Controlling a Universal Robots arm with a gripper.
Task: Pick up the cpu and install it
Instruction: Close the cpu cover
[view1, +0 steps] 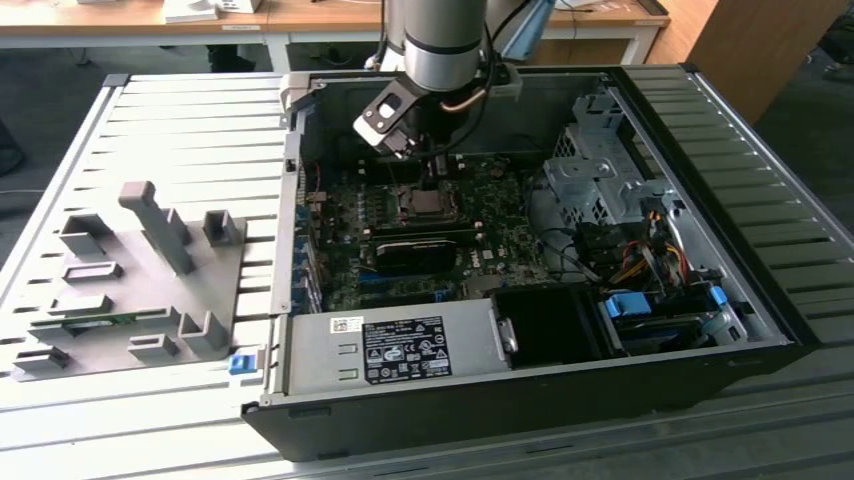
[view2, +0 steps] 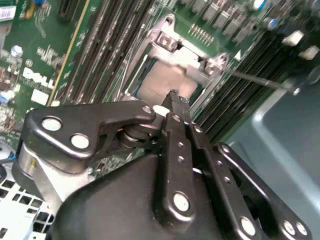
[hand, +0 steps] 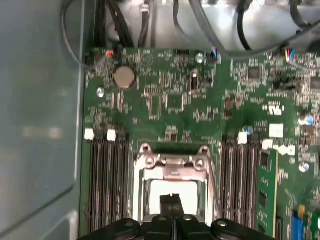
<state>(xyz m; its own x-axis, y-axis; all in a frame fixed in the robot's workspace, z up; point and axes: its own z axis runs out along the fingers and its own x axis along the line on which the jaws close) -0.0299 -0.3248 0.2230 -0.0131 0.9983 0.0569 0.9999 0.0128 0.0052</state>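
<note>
Gripper (hand: 171, 201) clenched, tips together, grasping nothing. Right under the tips the cpu (hand: 189, 196) lies flat in the socket frame (hand: 170, 162). Its silvery top faces up; it is square, edges parallel to the frame.

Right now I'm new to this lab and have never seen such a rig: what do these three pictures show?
A robot arm reaches down into an open computer case lying on a slatted table; that is the exterior view, from a camera off the arm. The two wrist views come from cameras riding on the arm, looking at the green motherboard. The gripper, fingertips together with nothing between, sits just over the cpu, the silvery square lying in the metal-framed socket. A grey holder rack stands on the exterior view's left.
</note>
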